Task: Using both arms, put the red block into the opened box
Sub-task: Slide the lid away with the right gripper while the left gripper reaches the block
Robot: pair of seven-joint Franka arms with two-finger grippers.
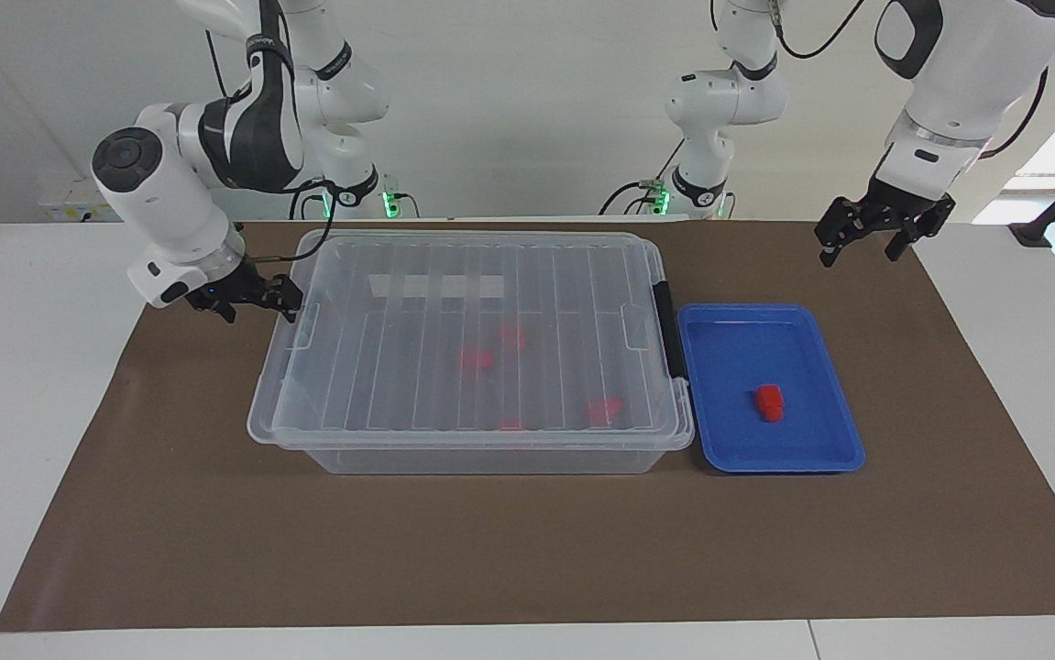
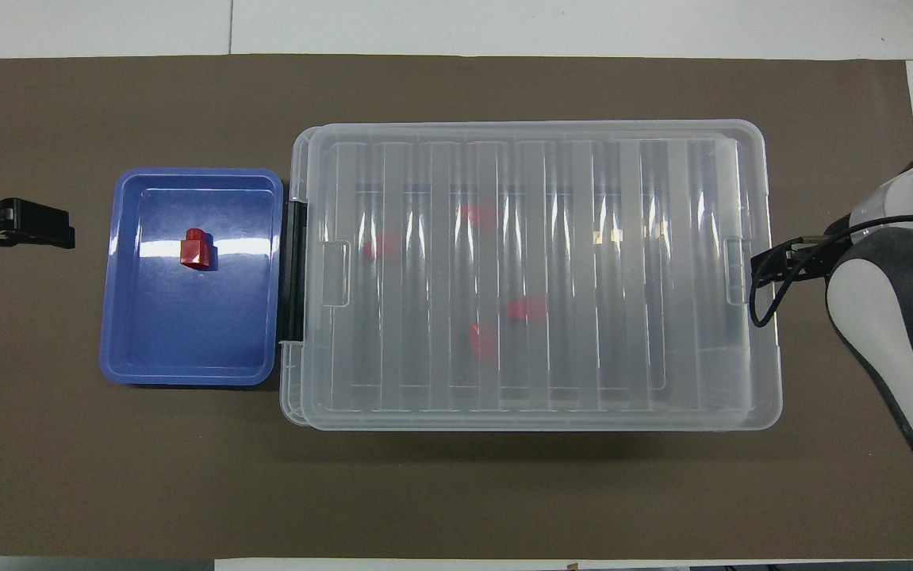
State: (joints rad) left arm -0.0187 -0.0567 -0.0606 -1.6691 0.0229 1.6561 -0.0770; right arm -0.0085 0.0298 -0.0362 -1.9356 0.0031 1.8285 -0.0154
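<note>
The red block (image 1: 770, 401) (image 2: 194, 250) lies in the shallow blue tray (image 1: 820, 454) (image 2: 186, 341). The box (image 1: 399, 367) (image 2: 583, 277), clear plastic with its ribbed lid lying on top, stands beside the tray. A black latch (image 1: 671, 330) sits on the short side that faces the tray. My right gripper (image 1: 257, 307) is open, low beside the box's short end toward the right arm, right at the lid's edge. My left gripper (image 1: 862, 249) (image 2: 59, 230) hangs open over the brown mat, off the tray's end, and waits.
Several blurred red pieces (image 1: 475, 359) show through the lid inside the box. A brown mat (image 1: 527, 550) covers the table under everything. In the overhead view the right arm's white wrist (image 2: 892, 317) covers most of its gripper.
</note>
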